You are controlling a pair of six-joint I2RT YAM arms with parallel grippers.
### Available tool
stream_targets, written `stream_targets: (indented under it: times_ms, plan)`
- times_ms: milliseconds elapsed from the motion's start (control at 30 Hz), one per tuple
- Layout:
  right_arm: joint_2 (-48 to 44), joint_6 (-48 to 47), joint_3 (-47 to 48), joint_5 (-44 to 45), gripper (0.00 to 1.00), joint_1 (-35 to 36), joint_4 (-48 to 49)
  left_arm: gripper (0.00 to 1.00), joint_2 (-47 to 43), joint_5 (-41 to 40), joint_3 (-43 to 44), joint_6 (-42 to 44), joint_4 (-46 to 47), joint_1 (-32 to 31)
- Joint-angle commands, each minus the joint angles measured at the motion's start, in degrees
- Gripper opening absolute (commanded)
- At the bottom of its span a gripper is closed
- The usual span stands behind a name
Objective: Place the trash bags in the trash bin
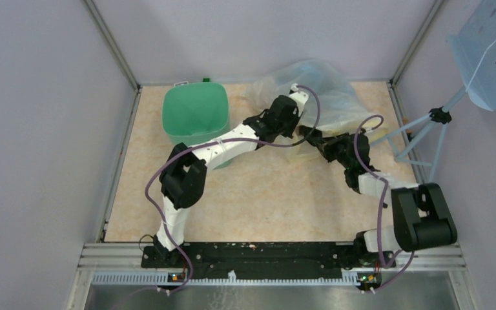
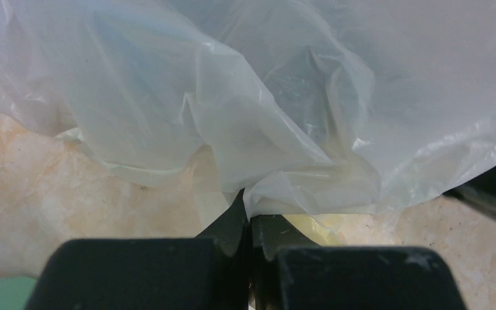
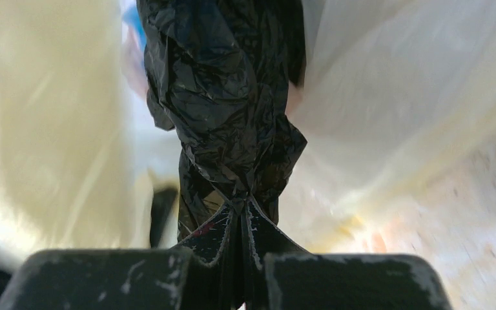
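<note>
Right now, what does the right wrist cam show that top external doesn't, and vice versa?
Right wrist only: the right gripper shut on a twisted neck of the black trash bag. From above, that bag cannot be told apart from the dark gripper.
Top external only: the green trash bin, upright and open at the table's far left, and the left arm reaching to the clear bag.
Both: the clear bag and the beige table.
</note>
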Motion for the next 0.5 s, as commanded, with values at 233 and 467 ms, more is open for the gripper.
stream_targets:
  times_ms: [233,467]
  plan:
    - [-38.06,-24.93,-0.86,-8.1,0.0,-0.24,-33.35,0.0,9.1,1.56,9.3,-3.45,2.51,0.75]
    - [-42.54,-37.81,19.53,-8.04,0.0,-0.31,-53.94,0.0,16.57,2.77,13.97,-4.22,3.62,1.1]
